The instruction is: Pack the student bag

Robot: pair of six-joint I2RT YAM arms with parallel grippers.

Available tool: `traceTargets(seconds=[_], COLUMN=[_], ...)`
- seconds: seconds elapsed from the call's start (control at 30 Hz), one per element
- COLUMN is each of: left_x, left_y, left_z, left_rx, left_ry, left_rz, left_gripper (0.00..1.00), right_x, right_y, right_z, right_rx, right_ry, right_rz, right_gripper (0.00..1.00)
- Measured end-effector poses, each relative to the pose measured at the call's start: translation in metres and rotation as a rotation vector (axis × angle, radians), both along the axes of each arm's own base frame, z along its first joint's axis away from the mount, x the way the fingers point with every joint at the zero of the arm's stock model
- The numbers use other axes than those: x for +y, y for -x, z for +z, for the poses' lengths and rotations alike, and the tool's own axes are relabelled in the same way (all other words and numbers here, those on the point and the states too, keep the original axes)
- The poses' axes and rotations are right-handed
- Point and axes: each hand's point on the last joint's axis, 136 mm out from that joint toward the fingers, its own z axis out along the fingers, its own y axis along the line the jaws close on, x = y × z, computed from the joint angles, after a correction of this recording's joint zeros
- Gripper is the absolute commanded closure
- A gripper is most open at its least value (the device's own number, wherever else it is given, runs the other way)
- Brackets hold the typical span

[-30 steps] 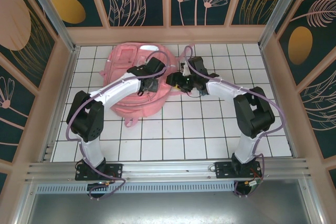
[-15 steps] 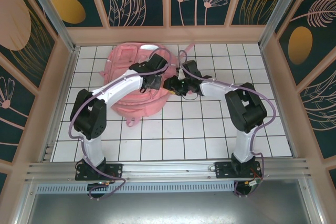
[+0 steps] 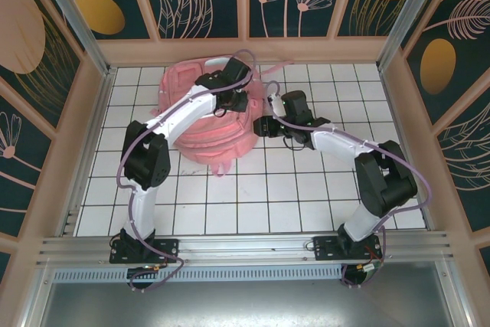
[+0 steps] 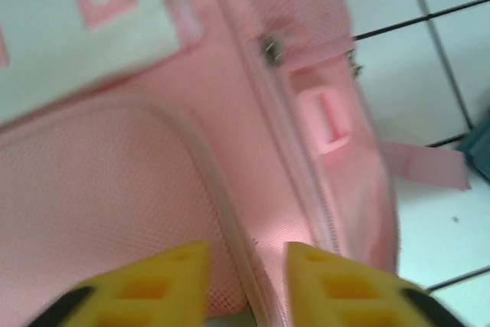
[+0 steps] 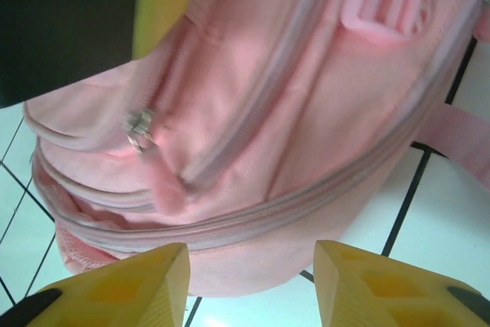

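The student bag, a soft pink backpack, lies on the white tiled table at the back left of centre. My left gripper reaches over its upper part. In the left wrist view its yellow fingers stand a small way apart, with the bag's mesh fabric and a piping seam below them. My right gripper is at the bag's right edge, open. In the right wrist view its fingers straddle the bag's zippered rim without touching it. A metal zipper pull hangs at the left.
A pink buckle sits on the bag and a loose strap lies on the tiles beside it. Peach frame walls enclose the table on three sides. A metal rail runs along the near edge. Bare tiles spread in front of the bag.
My left gripper has moved toward the back over the bag. The bag has shifted right and turned a little. My right arm has swung out, its gripper staying at the bag's right edge.
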Motion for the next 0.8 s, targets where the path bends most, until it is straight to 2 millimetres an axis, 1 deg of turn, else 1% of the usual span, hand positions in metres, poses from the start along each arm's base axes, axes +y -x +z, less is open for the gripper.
traceTargets(seconds=[0.1, 0.17, 0.2, 0.27, 0.33, 0.37, 0.43, 0.53, 0.6, 0.67, 0.8], left_x=[-0.006, 0.003, 0.013, 0.040, 0.079, 0.096, 0.137, 0.177, 0.193, 0.203, 0.220], left_y=[-0.006, -0.006, -0.005, -0.003, 0.000, 0.001, 0.009, 0.025, 0.036, 0.046, 0.065], left_z=[0.013, 0.019, 0.022, 0.028, 0.035, 0.037, 0.040, 0.035, 0.026, 0.014, -0.009], left_rx=[-0.009, -0.011, -0.010, -0.013, -0.032, -0.043, -0.070, -0.086, -0.081, -0.068, -0.040], left_ry=[0.096, 0.157, 0.186, 0.235, 0.280, 0.299, 0.340, 0.399, 0.431, 0.453, 0.483], left_rz=[-0.024, -0.014, 0.002, 0.059, 0.150, 0.192, 0.302, 0.424, 0.484, 0.531, 0.619], left_gripper=[0.44, 0.41, 0.39, 0.36, 0.33, 0.32, 0.30, 0.29, 0.29, 0.29, 0.32], right_x=[0.007, 0.019, 0.028, 0.042, 0.052, 0.055, 0.056, 0.055, 0.054, 0.053, 0.052], right_y=[0.002, 0.001, 0.000, -0.002, -0.004, -0.004, -0.004, -0.007, -0.009, -0.011, -0.012], right_z=[0.000, -0.001, -0.001, -0.002, -0.004, -0.005, -0.009, -0.013, -0.016, -0.019, -0.026], right_rx=[-0.032, -0.052, -0.064, -0.080, -0.093, -0.096, -0.097, -0.096, -0.093, -0.090, -0.083], right_ry=[0.026, 0.048, 0.061, 0.082, 0.103, 0.111, 0.134, 0.164, 0.184, 0.207, 0.246], right_rz=[0.043, 0.074, 0.093, 0.118, 0.137, 0.141, 0.143, 0.140, 0.136, 0.137, 0.144], right_gripper=[0.51, 0.52, 0.53, 0.57, 0.58, 0.59, 0.62, 0.66, 0.69, 0.72, 0.72])
